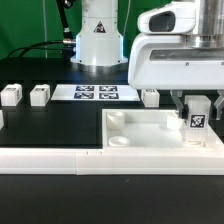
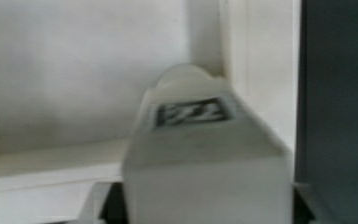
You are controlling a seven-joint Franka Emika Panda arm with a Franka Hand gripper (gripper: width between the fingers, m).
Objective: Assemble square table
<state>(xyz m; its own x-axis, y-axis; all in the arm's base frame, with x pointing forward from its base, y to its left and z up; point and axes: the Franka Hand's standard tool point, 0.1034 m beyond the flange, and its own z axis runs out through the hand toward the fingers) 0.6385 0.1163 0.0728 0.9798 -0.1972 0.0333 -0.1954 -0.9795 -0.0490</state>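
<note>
Gripper (image 1: pixel 197 110) is down over the large white plastic square tray-like top (image 1: pixel 150 135), at that top's near corner on the exterior view's right. The top lies flat on the black table surface (image 1: pixel 50 125), toward the surface's front edge, on the exterior view's right.

Fingers (image 1: pixel 181 104) are narrow and pressed on both sides of a small white tagged plastic block leg (image 1: pixel 197 121). It looks like a grip. The leg is upright, tag facing out. In the wrist view the leg (image 2: pixel 194 130) fills the gap between the fingers, with the top's inner wall (image 2: pixel 87 70) just behind it. Can't tell if the leg's foot is seated in a socket or is clear of the floor.

Step in hand, my read: set this leg into that corner's socket.
- Keep it upright and centred over the hole.
- Go straight down with no side drag against the wall.
- Don't let go until it sits square.
- The top may slide, since nothing is seen pinning it except the long white L-shaped rail (image 1: pixel 50 157) touching its front side.

Spare small white block legs (image 1: pixel 40 95) stand across the middle of the surface beside the marker board (image 1: pixel 95 93), one of them just behind the top. An open round corner socket (image 1: pixel 118 122) shows at the top's opposite far corner.
</note>
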